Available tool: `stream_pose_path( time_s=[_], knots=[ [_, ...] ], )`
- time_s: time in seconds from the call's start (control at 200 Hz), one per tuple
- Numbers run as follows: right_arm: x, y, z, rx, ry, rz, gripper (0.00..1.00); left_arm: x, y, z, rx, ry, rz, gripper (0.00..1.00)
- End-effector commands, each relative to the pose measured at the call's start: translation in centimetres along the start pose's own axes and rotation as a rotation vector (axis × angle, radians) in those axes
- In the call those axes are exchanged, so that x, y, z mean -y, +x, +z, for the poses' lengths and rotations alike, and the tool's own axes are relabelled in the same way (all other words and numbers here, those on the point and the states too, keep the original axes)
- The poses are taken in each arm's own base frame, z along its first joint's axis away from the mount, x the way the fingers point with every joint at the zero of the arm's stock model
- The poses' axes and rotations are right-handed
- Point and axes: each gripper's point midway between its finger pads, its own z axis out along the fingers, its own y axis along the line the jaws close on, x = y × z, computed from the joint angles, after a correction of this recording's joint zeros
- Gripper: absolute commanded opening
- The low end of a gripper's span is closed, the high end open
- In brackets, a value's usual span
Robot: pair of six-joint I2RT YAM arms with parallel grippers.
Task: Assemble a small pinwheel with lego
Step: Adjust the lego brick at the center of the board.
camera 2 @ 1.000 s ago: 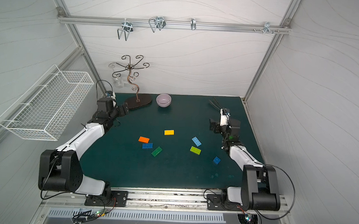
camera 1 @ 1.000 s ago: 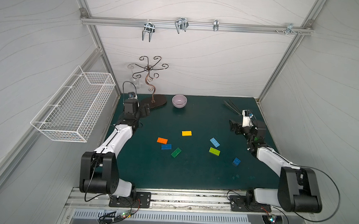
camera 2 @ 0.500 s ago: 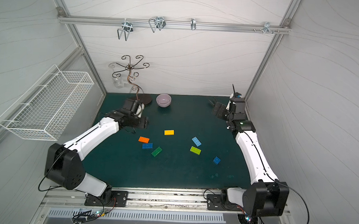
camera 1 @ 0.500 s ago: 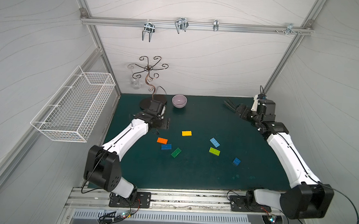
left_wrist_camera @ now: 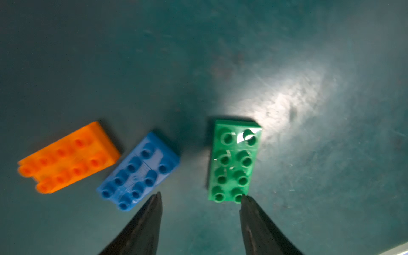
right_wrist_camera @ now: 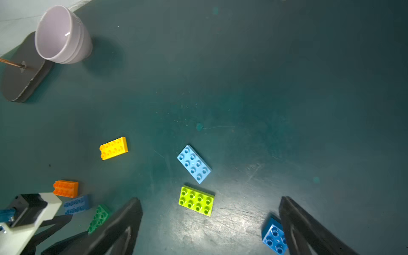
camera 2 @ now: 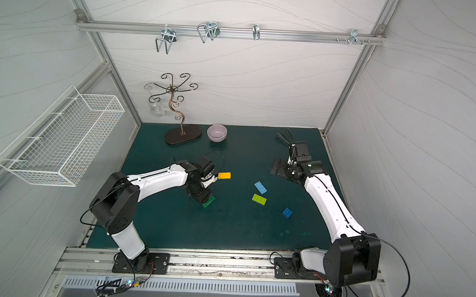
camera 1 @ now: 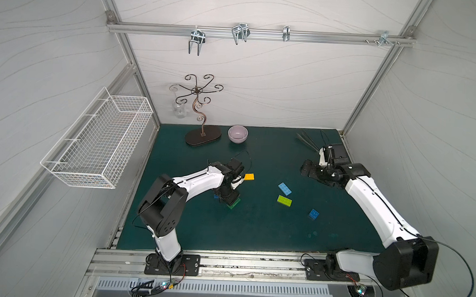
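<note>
No pinwheel is in view; the lego bricks lie apart on the green mat. My left gripper (left_wrist_camera: pixel 201 196) hangs open just above the mat, one fingertip at a corner of the dark green brick (left_wrist_camera: pixel 235 161). The dark blue brick (left_wrist_camera: pixel 139 171) and orange brick (left_wrist_camera: pixel 68 157) lie beside it. In both top views the left arm hides those two. My right gripper (right_wrist_camera: pixel 209 201) is open and empty towards the back right of the mat, some way from the lime brick (right_wrist_camera: pixel 196 200), the light blue brick (right_wrist_camera: pixel 193 163) and the small square blue brick (right_wrist_camera: pixel 273 237). The yellow brick (camera 1: pixel 249 177) lies mid-mat.
A lilac bowl (camera 1: pixel 237 133) and a wire jewellery stand (camera 1: pixel 202 134) sit at the back of the mat. Dark tongs (camera 1: pixel 305 140) lie at the back right. A white wire basket (camera 1: pixel 97 144) hangs on the left wall.
My left arm swung from the back left to the mat's middle, came down at the dark green brick, and its jaws narrowed. My right arm reached forward over the mat, still open.
</note>
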Motion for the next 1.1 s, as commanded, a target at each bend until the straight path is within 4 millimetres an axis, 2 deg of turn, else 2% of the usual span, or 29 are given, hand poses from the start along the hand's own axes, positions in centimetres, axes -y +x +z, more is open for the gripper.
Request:
stream_pose_path(
  time_s=[0.0, 0.25, 0.435, 0.525, 0.625, 0.725, 0.85, 0.991, 1.096],
  knots=[
    [0.3, 0.1, -1.1, 0.015, 0.033, -0.045, 0.99, 0.9, -1.4, -0.3, 0.032, 0.002, 0.088, 0.60],
    [0.2, 0.2, -1.2, 0.024, 0.047, -0.077, 0.99, 2.0, -1.7, 1.2, 0.016, 0.029, 0.115, 0.58],
    [0.0, 0.3, -1.6, 0.029, 0.043, -0.092, 0.99, 1.2, -2.1, 2.7, 0.000, -0.013, 0.158, 0.56],
    [0.3, 0.4, -1.8, 0.030, 0.052, -0.088, 0.99, 1.9, -2.3, 3.0, 0.014, 0.021, 0.217, 0.46],
    [0.7, 0.6, -1.9, 0.028, 0.070, -0.084, 0.99, 3.9, -1.6, 2.8, 0.031, 0.140, 0.378, 0.31],
    [1.4, 1.2, -1.8, 0.018, 0.100, -0.069, 0.99, 4.6, -1.7, 3.1, 0.046, 0.180, 0.517, 0.17],
    [1.8, 2.1, -1.5, 0.004, 0.106, -0.077, 0.99, 5.1, -1.9, 3.6, 0.043, 0.207, 0.709, 0.10],
    [2.4, 2.8, -1.2, 0.003, 0.131, -0.092, 0.99, 5.0, -2.7, 4.6, 0.056, 0.184, 0.844, 0.08],
    [2.2, 3.3, -1.0, -0.008, 0.125, -0.110, 0.99, 4.9, -4.2, 5.4, 0.081, 0.137, 0.921, 0.08]
  ],
)
